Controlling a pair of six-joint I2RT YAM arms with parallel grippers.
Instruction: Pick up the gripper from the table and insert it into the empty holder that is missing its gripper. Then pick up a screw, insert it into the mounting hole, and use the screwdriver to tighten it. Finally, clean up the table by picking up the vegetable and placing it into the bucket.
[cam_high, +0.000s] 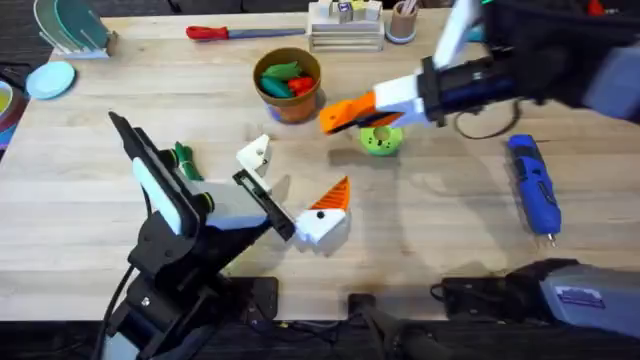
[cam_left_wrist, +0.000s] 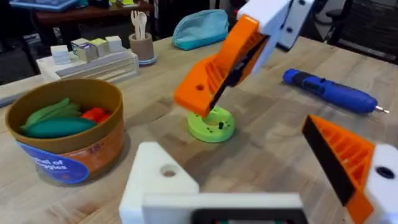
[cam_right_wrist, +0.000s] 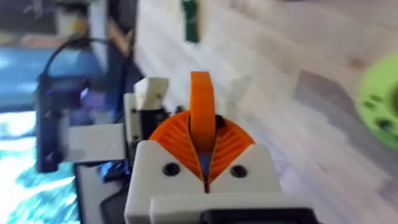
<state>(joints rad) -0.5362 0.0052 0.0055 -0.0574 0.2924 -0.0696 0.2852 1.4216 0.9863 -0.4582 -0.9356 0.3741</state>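
- The vegetable (cam_high: 185, 160) lies on the worktop (cam_high: 80, 200) at the left of the overhead frame, just beside your left arm. Judging by that, cleanup is not yet done, so leave it for last.
- Your left claw (cam_high: 295, 175) sits low in the middle of the overhead frame with its jaws wide and nothing between them. One finger carries its orange pad. The other is the bare white holder (cam_high: 255, 152), the one you need to fill.
- The bucket (cam_high: 288, 82) stands at upper centre with toy vegetables already inside, well clear of the work.
- Your right claw (cam_high: 345, 112) hangs just right of the bucket, over the lime-green disc (cam_high: 380, 140). It is clamped on the gripper tip (cam_right_wrist: 200, 106), which stands up between its pads in the right wrist view.
- By the look of it, you are on the first step, carrying the tip to the holder. For the next move, bring the right claw toward the lower left of the overhead frame, turn the tip to match the holder's angled face, and seat it squarely while the left arm keeps steady.
- I can't make out any screw, so find one before you let go.
- The screwdriver (cam_high: 533, 185) lies at the right of the overhead frame, apart from both claws and ready for the tightening step.
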